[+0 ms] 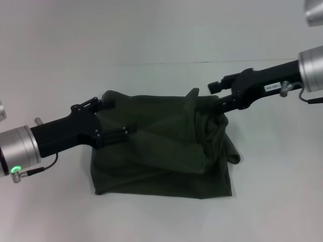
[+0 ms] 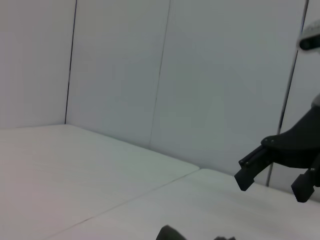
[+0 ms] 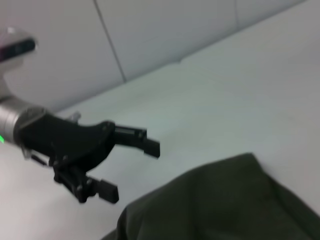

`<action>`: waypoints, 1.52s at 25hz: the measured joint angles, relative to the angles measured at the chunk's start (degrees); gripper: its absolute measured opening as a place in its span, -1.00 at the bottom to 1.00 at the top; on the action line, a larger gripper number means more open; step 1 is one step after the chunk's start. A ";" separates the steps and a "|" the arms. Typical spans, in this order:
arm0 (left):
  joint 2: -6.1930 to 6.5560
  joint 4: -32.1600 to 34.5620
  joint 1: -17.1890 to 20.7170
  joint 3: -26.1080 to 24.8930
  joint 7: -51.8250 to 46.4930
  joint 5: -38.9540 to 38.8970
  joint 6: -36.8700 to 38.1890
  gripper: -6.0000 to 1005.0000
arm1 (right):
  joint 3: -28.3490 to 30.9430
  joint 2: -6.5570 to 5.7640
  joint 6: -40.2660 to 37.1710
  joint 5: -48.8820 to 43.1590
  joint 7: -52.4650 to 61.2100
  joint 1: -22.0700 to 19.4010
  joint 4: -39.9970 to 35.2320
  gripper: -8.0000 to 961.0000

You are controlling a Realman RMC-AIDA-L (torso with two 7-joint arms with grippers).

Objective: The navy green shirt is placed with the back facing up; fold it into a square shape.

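Observation:
The navy green shirt lies folded over on itself in a rumpled, roughly rectangular heap in the middle of the white table, its upper layer bunched and raised toward the far right corner. No lettering shows on the shirt. My left gripper is at the shirt's far left corner with its fingers spread wide. In the right wrist view the left gripper is open with bare table between its fingers, beside the shirt. My right gripper is at the far right corner. The left wrist view shows the right gripper open too, above a scrap of shirt.
The white table spreads on all sides of the shirt, with a thin seam running across it behind the grippers. Pale wall panels stand behind the table.

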 joint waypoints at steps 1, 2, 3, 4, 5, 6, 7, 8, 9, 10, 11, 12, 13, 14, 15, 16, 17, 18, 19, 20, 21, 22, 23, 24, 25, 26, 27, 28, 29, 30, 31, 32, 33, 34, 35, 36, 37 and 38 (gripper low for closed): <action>0.00 0.00 0.21 -0.02 0.61 0.00 0.10 0.89 | -0.45 0.15 0.06 -0.86 0.07 0.56 0.01 0.82; 0.00 0.00 0.41 -0.04 1.31 0.00 0.30 0.89 | -0.95 0.30 0.35 -1.47 0.07 0.98 0.01 0.82; -0.02 0.00 0.65 -0.07 2.13 -0.04 0.59 0.89 | -1.46 0.47 0.61 -1.96 -0.04 1.31 0.01 0.82; -0.13 0.05 0.97 -0.06 2.79 -0.08 0.96 0.89 | -1.96 0.60 0.81 -2.23 -0.32 1.49 0.01 0.82; -0.21 0.14 1.19 -0.08 3.22 -0.10 1.19 0.89 | -2.63 0.74 0.93 -2.42 -0.70 1.64 -0.02 0.82; -0.39 0.27 1.53 -0.06 3.71 -0.09 1.70 0.89 | -3.44 0.85 0.92 -2.50 -1.07 1.77 -0.08 0.82; -0.45 0.27 1.70 -0.06 3.79 -0.06 1.78 0.89 | -4.37 0.91 1.01 -2.51 -1.25 1.83 -0.12 0.82; -0.48 0.27 1.84 -0.07 3.83 -0.02 1.87 0.89 | -5.28 1.01 1.13 -2.53 -1.43 1.86 -0.14 0.82; -0.47 0.25 1.97 -0.07 3.80 0.00 1.86 0.89 | -6.33 1.21 1.39 -2.53 -1.81 1.88 -0.15 0.82; -0.44 0.24 2.18 -0.15 3.70 0.03 1.83 0.88 | -7.26 1.50 1.43 -2.54 -2.29 1.90 -0.15 0.82; -0.36 0.25 2.40 -0.49 3.56 0.04 1.83 0.88 | -7.96 1.78 1.41 -2.54 -2.70 1.90 -0.15 0.82; -0.28 0.39 2.61 -1.07 3.37 0.06 1.97 0.88 | -8.38 2.21 1.41 -2.54 -3.12 1.94 -0.22 0.82; -0.15 0.53 2.89 -1.88 3.15 0.07 2.20 0.88 | -8.64 2.73 1.52 -2.54 -3.65 1.96 -0.40 0.82; -0.05 0.66 3.16 -2.97 2.90 0.08 2.50 0.88 | -8.77 3.35 1.53 -2.54 -4.31 1.99 -0.60 0.82; 0.05 0.76 3.41 -3.86 2.71 0.09 2.85 0.88 | -8.82 4.03 1.85 -2.54 -4.98 2.06 -0.76 0.82; 0.17 0.86 3.61 -5.03 2.56 0.09 3.26 0.88 | -8.91 4.73 2.14 -2.54 -5.69 2.19 -0.90 0.82; 0.26 0.86 3.81 -5.83 2.49 0.10 3.88 0.88 | -9.14 5.44 2.97 -2.55 -6.18 2.34 -0.95 0.82; 0.31 0.86 3.93 -6.30 2.46 0.11 4.20 0.88 | -9.83 6.10 4.05 -2.57 -6.56 2.47 -1.00 0.82; 0.42 0.91 4.21 -6.90 2.44 0.12 5.18 0.88 | -10.48 6.58 4.97 -2.60 -6.86 2.57 -1.06 0.82; 0.45 1.05 4.43 -7.18 2.44 0.12 5.77 0.88 | -11.77 7.08 5.98 -2.61 -7.29 2.60 -1.16 0.82; 0.46 1.21 4.64 -7.37 2.44 0.13 6.30 0.88 | -13.20 7.46 6.76 -2.62 -7.67 2.60 -1.20 0.82; 0.46 1.21 4.64 -7.37 2.44 0.13 6.30 0.88 | -14.41 7.64 7.63 -2.66 -7.97 2.59 -1.21 0.82; 0.45 1.34 4.80 -7.41 2.44 0.14 6.46 0.88 | -15.92 7.77 8.95 -2.91 -8.11 2.54 -1.17 0.82; 0.41 1.36 4.90 -7.46 2.48 0.16 6.51 0.88 | -16.85 7.86 9.86 -3.24 -8.15 2.49 -1.05 0.82; 0.40 1.34 4.93 -7.46 2.54 0.16 6.50 0.88 | -17.64 7.99 10.90 -3.94 -8.15 2.44 -0.83 0.82; 0.36 1.31 5.02 -7.46 2.67 0.17 6.50 0.88 | -18.01 8.13 11.57 -4.73 -8.22 2.38 -0.71 0.82; 0.32 1.32 5.14 -7.48 2.81 0.18 6.50 0.88 | -18.34 8.28 12.19 -5.70 -8.34 2.31 -0.56 0.82; 0.24 1.35 5.24 -7.47 3.00 0.18 6.49 0.88 | -18.66 8.41 12.63 -6.53 -8.52 2.27 -0.22 0.82; 0.20 1.36 5.30 -7.47 3.15 0.18 6.49 0.88 | -19.02 8.47 13.15 -7.37 -8.69 2.21 0.24 0.82; 0.18 1.36 5.33 -7.43 3.34 0.19 6.48 0.88 | -19.25 8.49 13.47 -7.93 -8.77 2.17 0.65 0.82; 0.17 1.35 5.34 -7.39 3.49 0.19 6.46 0.88 | -19.44 8.49 13.89 -8.60 -8.77 2.15 1.12 0.82; 0.17 1.29 5.35 -7.34 3.73 0.19 6.39 0.88 | -19.58 8.49 14.23 -9.31 -8.77 2.12 1.63 0.82; 0.16 1.25 5.35 -7.30 3.91 0.19 6.37 0.88 | -19.63 8.49 14.53 -10.05 -8.78 2.06 2.12 0.82; 0.13 1.21 5.35 -7.23 4.12 0.19 6.36 0.88 | -19.66 8.50 14.59 -10.70 -8.92 1.97 2.46 0.82; 0.11 1.18 5.35 -7.13 4.30 0.19 6.36 0.88 | -19.67 8.48 14.53 -11.13 -9.11 1.86 2.66 0.82; 0.09 1.17 5.34 -7.06 4.35 0.19 6.33 0.88 | -19.57 8.41 13.94 -11.36 -9.46 1.59 2.56 0.82; 0.07 1.15 5.30 -6.96 4.39 0.19 6.28 0.88 | -19.21 8.34 13.22 -11.36 -9.68 1.24 2.10 0.82; 0.07 1.15 5.25 -6.95 4.39 0.19 6.28 0.88 | -18.60 8.20 12.37 -11.08 -9.89 0.75 1.25 0.82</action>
